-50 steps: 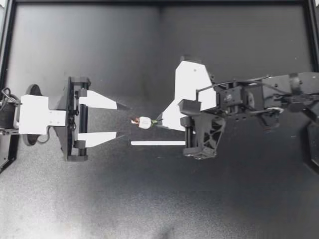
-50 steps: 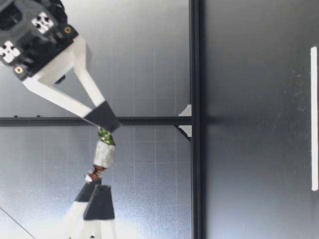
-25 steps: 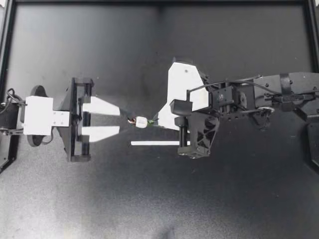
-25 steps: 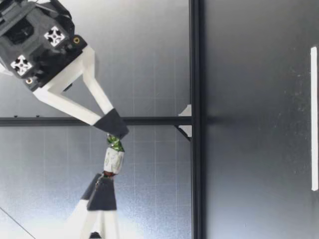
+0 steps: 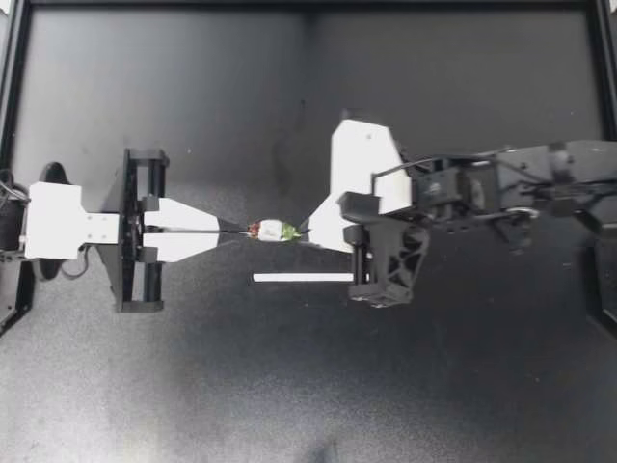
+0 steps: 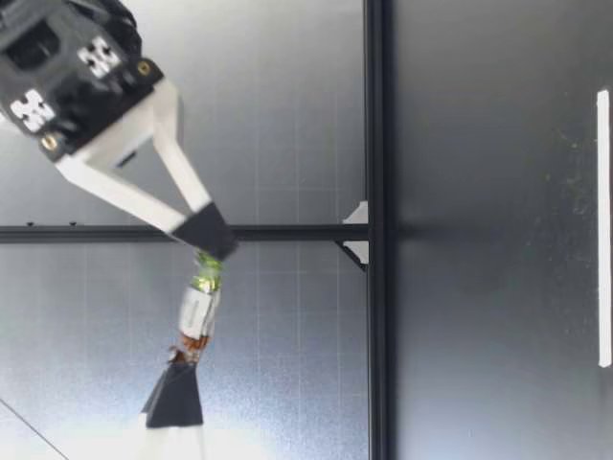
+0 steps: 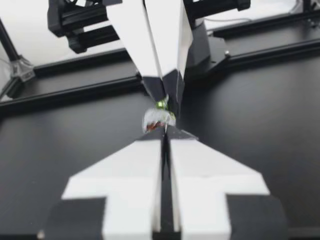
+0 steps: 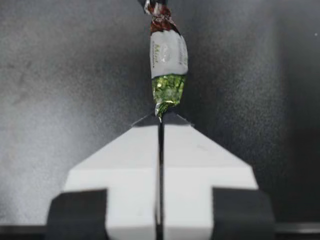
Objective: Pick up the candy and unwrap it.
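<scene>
Table [image 5: 193,386]: dark mat fills the top view, black frame rails along its edges.

Arms: left arm [image 5: 58,224] enters from the left edge of the frame at mid-height. Right arm [image 5: 540,183] enters from the right edge, slightly higher. They meet nose to nose just left of frame centre. Judgement: they face each other so that each can take one end of the wrapper and pull or twist against the other.

Left gripper [image 5: 241,230]: jaws together, clamped on the candy's red-brown twist end [image 6: 192,342]. The left wrist view shows the two white fingers pressed side by side, with only a thin seam between them.

Right gripper [image 5: 305,230]: jaws likewise closed, pinching the green twist end [image 8: 167,92] right at the fingertips. The right wrist view shows no gap at the pads.

Candy [image 5: 271,231]: near the centre of the top view, strung between the two sets of fingertips. The low view shows it held in the air, well above the table, with the white body tilted between the tips. The wrapper looks intact and both twists are closed.

White strip [image 5: 304,278]: lies flat on the table, just below the candy in the top view. Nothing touches it.

Step in hand, as a judgement: pick-up done, both ends gripped, unwrapping not yet begun. Risk: a twist end may slip from the pads, since each grip is only at the tip.
</scene>
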Robot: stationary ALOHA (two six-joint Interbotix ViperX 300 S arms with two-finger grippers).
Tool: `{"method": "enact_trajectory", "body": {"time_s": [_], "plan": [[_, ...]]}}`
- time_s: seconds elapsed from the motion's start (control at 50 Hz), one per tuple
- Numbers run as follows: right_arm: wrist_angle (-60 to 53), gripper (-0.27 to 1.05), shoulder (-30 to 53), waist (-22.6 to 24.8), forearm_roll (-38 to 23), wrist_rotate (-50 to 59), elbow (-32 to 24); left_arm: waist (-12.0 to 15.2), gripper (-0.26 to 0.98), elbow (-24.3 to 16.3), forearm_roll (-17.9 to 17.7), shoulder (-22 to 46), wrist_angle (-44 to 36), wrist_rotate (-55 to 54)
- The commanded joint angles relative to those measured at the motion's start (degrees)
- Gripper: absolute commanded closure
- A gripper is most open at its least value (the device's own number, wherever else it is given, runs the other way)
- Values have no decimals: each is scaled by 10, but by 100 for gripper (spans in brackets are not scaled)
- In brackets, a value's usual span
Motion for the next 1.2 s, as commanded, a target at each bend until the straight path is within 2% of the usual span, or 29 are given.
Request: {"method": "enact_trajectory", "body": {"time_s": [0.0, 0.2, 0.5, 0.82, 1.18], "plan": [[-16, 97, -21, -3, 2, 2, 8, 1, 88, -4, -3, -11, -8, -2], [-47, 97, -23, -3, 2, -4, 11, 1, 88, -13, -16, -4, -11, -2], [-89, 97, -18, -3, -10, -9, 3, 1, 88, -52, -17, 39, -27, -2], [-109, 97, -61, -3, -2, 30, 68, 1, 88, -22, -38, 10, -33, -2], [-140, 97, -26, -3, -8, 28, 37, 1, 88, -40, -38, 28, -31, -3]]}}
